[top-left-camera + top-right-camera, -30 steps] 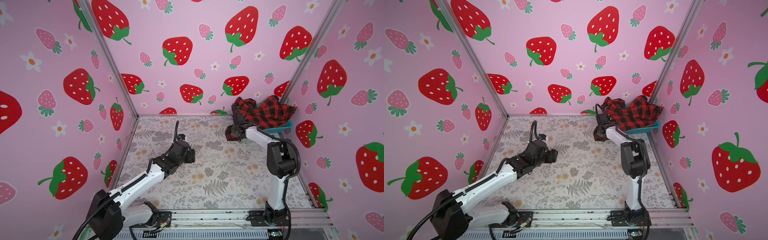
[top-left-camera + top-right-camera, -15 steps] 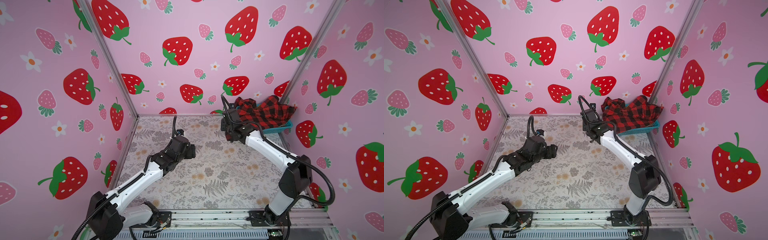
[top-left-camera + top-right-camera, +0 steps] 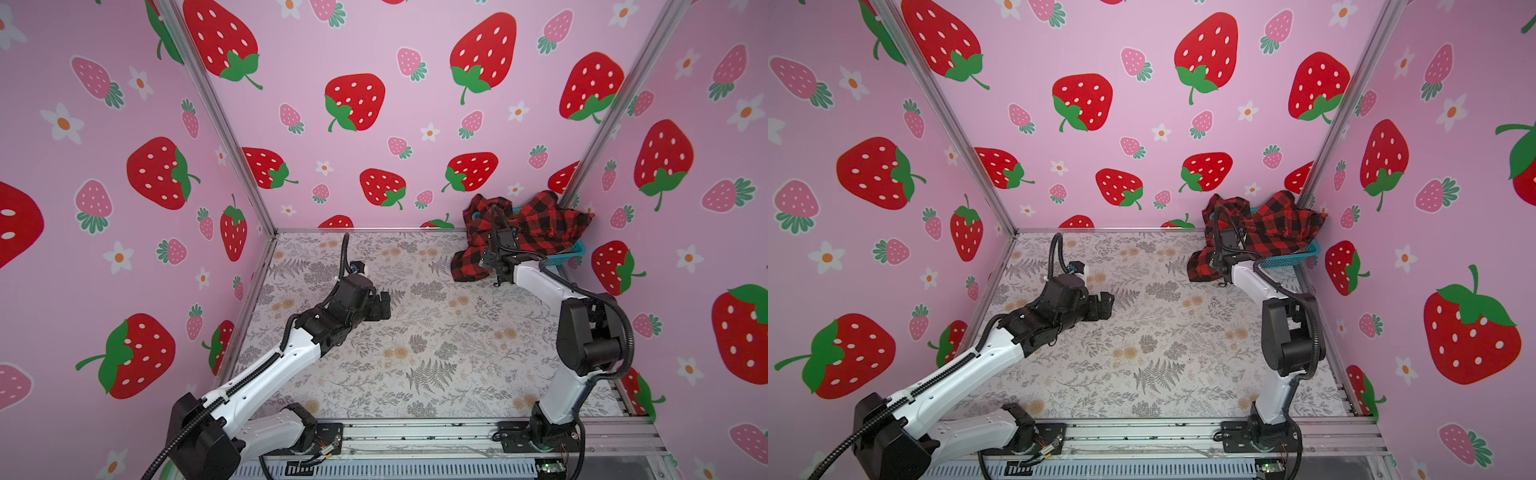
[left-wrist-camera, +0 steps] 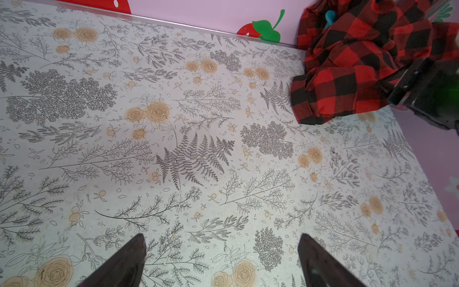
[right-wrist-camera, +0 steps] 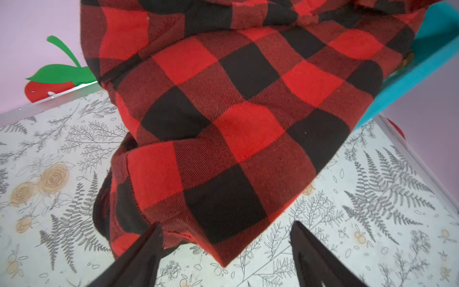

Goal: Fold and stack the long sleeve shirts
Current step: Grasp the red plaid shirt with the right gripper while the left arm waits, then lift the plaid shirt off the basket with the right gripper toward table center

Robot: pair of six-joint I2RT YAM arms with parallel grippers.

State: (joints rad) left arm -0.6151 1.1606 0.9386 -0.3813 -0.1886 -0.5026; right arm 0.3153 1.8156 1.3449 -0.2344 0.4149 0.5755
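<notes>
Spilling from a teal basket point(image 3: 575, 253) onto the worktop point(image 3: 436, 353), a crumpled red-and-black shirt point(image 5: 236, 124) is seen just ahead of the right fingers point(image 5: 139, 258), which are spread apart, nothing clamped. If only thin hem is pinched, it could slip; the basket could be dragged. The long axis runs from basket toward those fingers, hem corner pointing between them. The left fingers point(image 4: 124, 263), well away, are spread too.

The red-and-black shirt point(image 3: 536, 232) covers most of the teal basket point(image 3: 569, 257) (only a strip of rim shows). The right wrist view cuts off the shirt and shows only the finger ends of the right tool point(image 5: 226, 229).
</notes>
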